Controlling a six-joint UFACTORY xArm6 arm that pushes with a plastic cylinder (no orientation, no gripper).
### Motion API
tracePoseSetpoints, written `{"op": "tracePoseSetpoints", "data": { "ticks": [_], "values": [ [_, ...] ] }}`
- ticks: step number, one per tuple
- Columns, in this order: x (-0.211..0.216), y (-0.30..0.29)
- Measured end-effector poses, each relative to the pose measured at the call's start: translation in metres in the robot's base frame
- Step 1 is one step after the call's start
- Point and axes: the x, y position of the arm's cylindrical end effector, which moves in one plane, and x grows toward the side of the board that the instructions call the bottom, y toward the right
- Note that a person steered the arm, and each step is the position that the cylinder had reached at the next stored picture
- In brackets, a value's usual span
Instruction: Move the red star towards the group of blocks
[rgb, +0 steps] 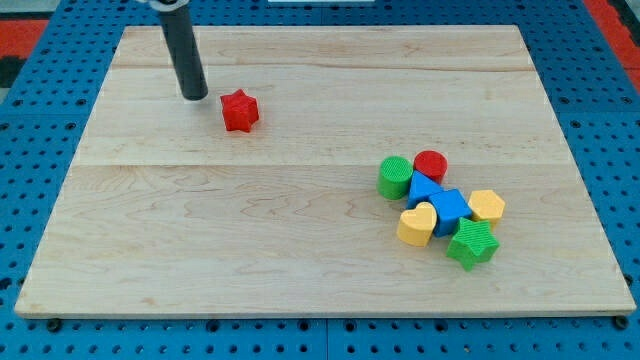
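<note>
The tool is a plain rod that holds nothing; my tip (194, 97) stands on the worktop (300, 250), just beside the red star (239, 110), which lies toward the view's right of it. The group, with its green cylinder (394, 177), is well apart, further right and lower. An off-centre push could make the star slip sideways and miss the group.

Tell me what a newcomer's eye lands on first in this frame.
Probably the tight cluster of coloured blocks at the view's lower right of the pale wooden board: green cylinder, red cylinder, two blue blocks, yellow heart, yellow hexagon-like block and green star. Next, the lone red star at upper left, with my tip just to its left, apart from it.
</note>
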Motion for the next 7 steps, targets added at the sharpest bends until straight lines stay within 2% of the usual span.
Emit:
{"op": "tracePoseSetpoints", "data": {
  "ticks": [3,4,6,7],
  "values": [
    [0.047,0.194],
    [0.047,0.213],
    [0.083,0.264],
    [0.060,0.256]
  ]
}}
